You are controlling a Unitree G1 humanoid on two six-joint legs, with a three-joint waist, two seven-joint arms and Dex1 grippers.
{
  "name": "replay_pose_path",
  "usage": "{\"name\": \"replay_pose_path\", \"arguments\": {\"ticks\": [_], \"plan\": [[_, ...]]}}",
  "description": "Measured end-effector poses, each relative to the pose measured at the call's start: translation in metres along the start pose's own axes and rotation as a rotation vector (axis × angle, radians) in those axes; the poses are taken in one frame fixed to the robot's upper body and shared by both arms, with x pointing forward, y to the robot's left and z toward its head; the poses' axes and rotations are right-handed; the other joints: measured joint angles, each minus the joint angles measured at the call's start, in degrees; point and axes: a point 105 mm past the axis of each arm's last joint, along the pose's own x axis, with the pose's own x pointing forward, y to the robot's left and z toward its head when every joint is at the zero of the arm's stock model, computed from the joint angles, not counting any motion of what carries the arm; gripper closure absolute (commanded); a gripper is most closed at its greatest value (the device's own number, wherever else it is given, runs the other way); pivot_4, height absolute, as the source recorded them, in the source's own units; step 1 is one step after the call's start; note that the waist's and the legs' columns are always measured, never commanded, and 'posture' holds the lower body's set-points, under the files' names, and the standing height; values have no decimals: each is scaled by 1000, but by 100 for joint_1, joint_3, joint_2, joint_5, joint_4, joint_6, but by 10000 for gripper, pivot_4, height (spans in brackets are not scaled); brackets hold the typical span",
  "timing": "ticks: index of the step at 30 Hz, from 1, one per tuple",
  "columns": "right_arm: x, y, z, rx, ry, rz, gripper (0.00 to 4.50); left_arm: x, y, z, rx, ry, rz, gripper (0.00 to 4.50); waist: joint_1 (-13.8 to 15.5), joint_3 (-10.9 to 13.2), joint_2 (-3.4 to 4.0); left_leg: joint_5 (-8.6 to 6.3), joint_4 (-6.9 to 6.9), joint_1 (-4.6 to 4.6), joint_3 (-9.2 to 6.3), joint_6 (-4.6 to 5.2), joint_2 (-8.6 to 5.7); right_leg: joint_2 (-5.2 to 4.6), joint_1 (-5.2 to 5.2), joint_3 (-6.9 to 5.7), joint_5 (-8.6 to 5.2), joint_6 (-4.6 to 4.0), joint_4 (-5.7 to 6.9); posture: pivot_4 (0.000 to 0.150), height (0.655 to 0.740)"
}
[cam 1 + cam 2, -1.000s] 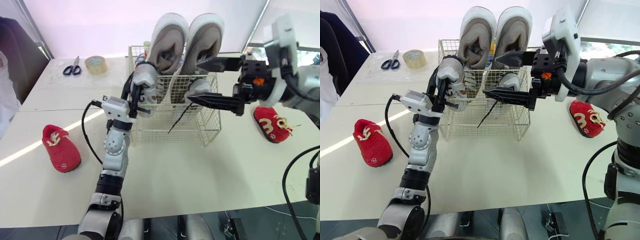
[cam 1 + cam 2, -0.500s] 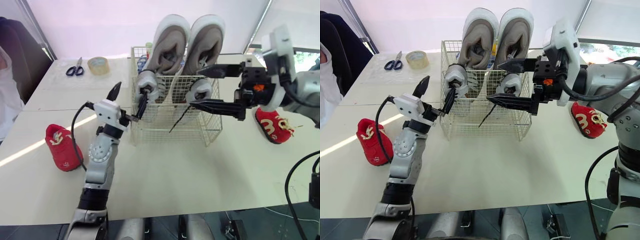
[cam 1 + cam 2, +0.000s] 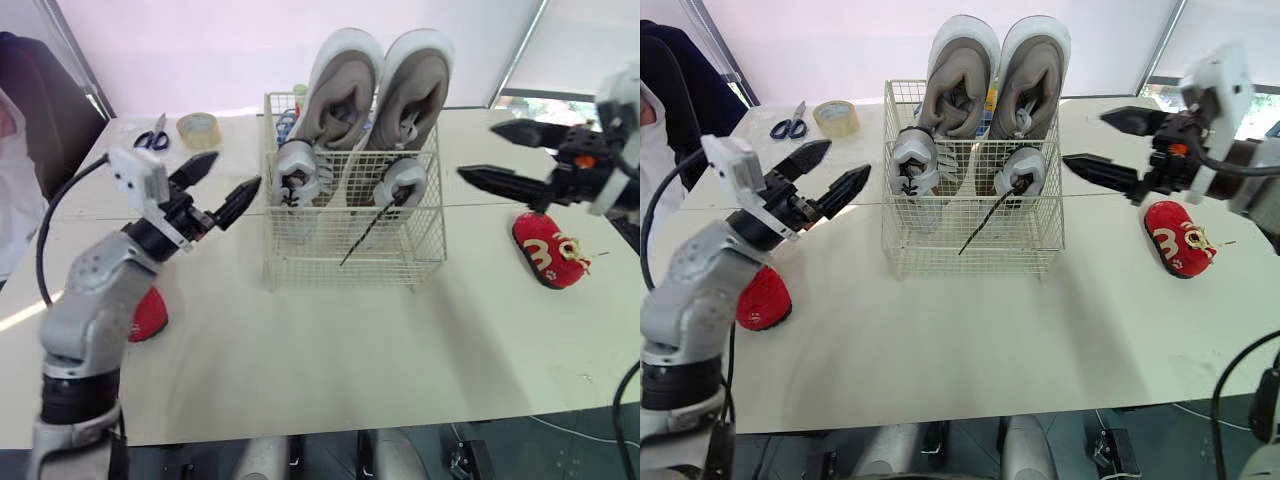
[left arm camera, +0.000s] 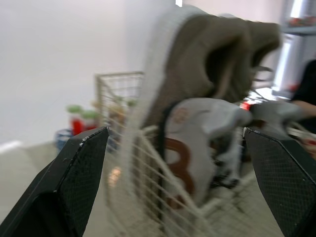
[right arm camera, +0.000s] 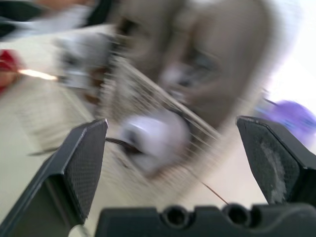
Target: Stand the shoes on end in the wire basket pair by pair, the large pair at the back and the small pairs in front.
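Note:
The white wire basket (image 3: 350, 262) stands mid-table. Two large grey-tan shoes (image 3: 345, 85) stand on end at its back. Two small grey shoes (image 3: 295, 178) (image 3: 396, 186) stand in front of them, a black lace (image 3: 360, 240) poking out through the mesh. My left gripper (image 3: 236, 170) hovers open and empty just left of the basket. My right gripper (image 3: 478, 150) hangs open and empty to the basket's right. One red shoe (image 3: 148, 312) lies half hidden behind my left arm. The other red shoe (image 3: 545, 252) lies at the right, below my right gripper.
Scissors (image 3: 153, 137) and a roll of tape (image 3: 198, 128) lie at the back left of the table. Small bottles (image 4: 81, 118) stand behind the basket. The table's front edge (image 3: 330, 425) runs close below.
My left gripper let go of the left small grey shoe in the basket, opened and drew back to the left. My right gripper pulled away from the basket to the right.

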Motion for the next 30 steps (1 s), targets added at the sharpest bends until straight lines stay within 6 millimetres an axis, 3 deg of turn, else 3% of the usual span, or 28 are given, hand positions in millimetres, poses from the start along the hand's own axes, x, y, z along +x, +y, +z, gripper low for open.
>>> {"name": "replay_pose_path", "arguments": {"ticks": [3, 6, 13, 18, 30], "plan": [[-17, -21, -29, 34, 105, -159, 0, -4, -8, 1, -115, 82, -139, 197, 9, 1, -1, 1, -1, 0, -2, 1, 2, 3, 0, -2, 0, 0, 1, 1500, 7400], [-43, -42, -74, 105, 249, -343, 0, -8, -15, 9, -175, 128, -255, 197, 29, 0, 2, 2, -1, 1, 5, 3, 0, 2, 1, 1, -1, 0, 0, 1500, 7400], [-80, -50, -146, 271, 371, -555, 0, -5, -31, 10, -239, 161, -409, 197, -8, 1, 5, 4, -1, 6, 10, 5, 2, 7, 2, 7, -1, 0, 4, 1500, 7400], [-85, -56, -174, 388, 374, -611, 0, -3, -37, 11, -249, 154, -460, 197, -46, 2, 7, 4, 0, 7, 10, 6, 3, 9, 4, 7, -1, 0, 4, 1500, 7400], [-74, -71, -212, 533, 324, -623, 0, 0, -41, 10, -242, 171, -473, 197, -145, 3, 7, 6, -1, 8, 10, 9, 3, 18, 6, 8, -1, 1, 5, 1500, 7400]]}}
